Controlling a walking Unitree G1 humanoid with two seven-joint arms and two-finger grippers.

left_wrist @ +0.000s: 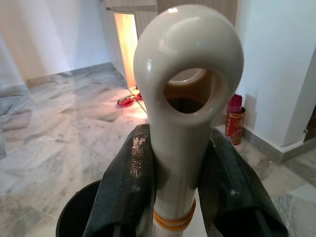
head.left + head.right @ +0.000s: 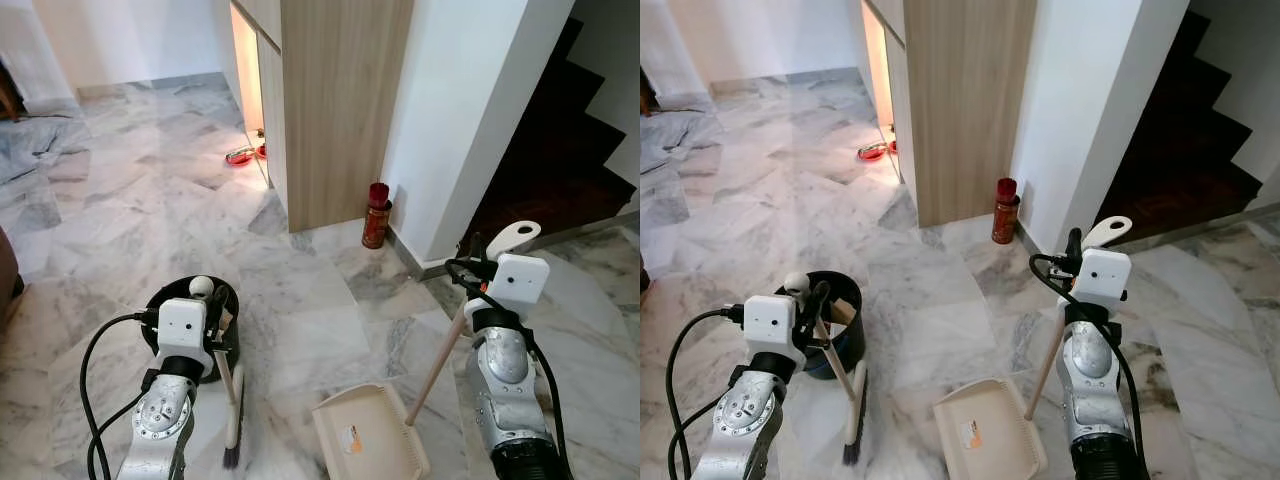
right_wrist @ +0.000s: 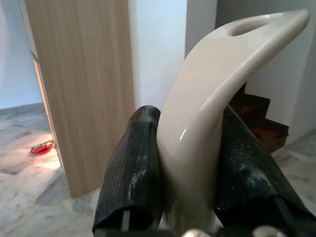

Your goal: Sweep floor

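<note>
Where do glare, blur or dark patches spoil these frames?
Eye views: sharp, though the lit cabinet gap blows out and the stairwell is nearly black. Left wrist view: broom handle crisp with a highlight on top, room behind soft. Right wrist view: dustpan handle sharp, background soft, orange glow by the wooden cabinet.

No text can be read; the sticker on the dustpan (image 2: 352, 438) is too small.
</note>
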